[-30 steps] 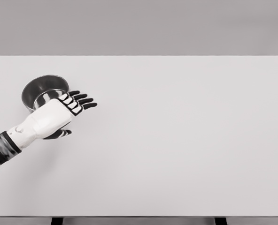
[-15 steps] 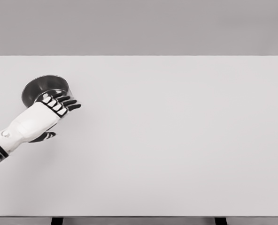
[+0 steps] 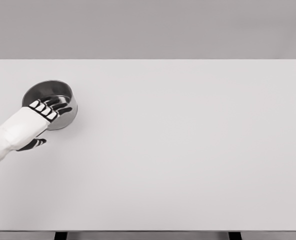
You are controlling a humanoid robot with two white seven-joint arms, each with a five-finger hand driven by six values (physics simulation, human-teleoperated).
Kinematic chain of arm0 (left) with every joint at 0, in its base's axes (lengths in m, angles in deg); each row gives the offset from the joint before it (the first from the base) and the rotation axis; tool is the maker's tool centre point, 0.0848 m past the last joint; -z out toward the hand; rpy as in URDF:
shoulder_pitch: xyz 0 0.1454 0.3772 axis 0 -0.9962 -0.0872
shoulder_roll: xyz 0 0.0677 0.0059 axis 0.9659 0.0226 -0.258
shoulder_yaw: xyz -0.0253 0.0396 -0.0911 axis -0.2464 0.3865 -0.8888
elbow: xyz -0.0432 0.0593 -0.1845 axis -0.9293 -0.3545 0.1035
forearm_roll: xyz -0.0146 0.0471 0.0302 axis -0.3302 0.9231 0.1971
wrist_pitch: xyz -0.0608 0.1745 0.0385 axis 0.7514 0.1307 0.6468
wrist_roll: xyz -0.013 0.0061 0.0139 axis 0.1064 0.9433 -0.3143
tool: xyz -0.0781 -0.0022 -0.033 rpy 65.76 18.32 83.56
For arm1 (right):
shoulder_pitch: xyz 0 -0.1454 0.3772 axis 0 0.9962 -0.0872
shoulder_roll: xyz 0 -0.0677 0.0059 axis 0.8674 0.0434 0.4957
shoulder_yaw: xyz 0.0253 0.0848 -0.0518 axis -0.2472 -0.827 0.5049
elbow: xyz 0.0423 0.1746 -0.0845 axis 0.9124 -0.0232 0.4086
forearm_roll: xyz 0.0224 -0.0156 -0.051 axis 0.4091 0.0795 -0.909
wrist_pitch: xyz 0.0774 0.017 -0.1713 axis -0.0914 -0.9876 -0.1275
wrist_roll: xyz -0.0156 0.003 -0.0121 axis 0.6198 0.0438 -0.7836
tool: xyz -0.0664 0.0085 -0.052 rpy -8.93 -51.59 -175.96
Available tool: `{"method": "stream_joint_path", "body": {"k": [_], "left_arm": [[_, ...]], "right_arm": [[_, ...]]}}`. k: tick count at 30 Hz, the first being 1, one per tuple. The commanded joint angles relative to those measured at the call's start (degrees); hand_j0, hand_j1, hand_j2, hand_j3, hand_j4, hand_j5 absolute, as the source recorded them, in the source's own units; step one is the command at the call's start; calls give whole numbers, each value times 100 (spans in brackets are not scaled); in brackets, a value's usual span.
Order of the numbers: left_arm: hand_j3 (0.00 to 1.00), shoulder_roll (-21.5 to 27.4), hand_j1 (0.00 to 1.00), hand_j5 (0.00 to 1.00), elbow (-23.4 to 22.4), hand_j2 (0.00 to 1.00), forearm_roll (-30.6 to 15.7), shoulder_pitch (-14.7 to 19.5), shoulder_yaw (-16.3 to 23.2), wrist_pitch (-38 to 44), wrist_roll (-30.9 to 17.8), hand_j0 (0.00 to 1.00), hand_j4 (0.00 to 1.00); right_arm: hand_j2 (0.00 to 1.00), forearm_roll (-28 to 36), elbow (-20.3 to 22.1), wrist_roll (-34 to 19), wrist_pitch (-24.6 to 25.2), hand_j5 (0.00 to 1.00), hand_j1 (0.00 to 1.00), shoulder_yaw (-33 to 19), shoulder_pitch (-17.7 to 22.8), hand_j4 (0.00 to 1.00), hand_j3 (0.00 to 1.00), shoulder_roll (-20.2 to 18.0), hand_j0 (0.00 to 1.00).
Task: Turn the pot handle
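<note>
Head view: metal pot sits near the table's left edge, toward the far side. No handle visible, maybe hidden under the hand. Left hand lies over the pot's near rim, fingers extended and loose, gripping nothing. Right arm out of frame. Risk: flat fingers shove or tip the pot instead of turning it.

Left hand fingers extended over steel pot, white table
</note>
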Motion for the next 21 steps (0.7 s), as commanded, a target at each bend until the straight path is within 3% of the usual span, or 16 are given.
{"method": "stream_joint_path", "body": {"k": [1,21], "left_arm": [[100,14,100,100,1,100,-36,0,-57,8,4,100,100],[100,40,100,100,-350,100,-19,53,-487,8,4,100,100]], "right_arm": [[100,-1,-1,-1,2,100,100,0,0,100,100,0,100],[100,-1,-1,-1,2,100,100,0,0,100,100,0,100]]}}
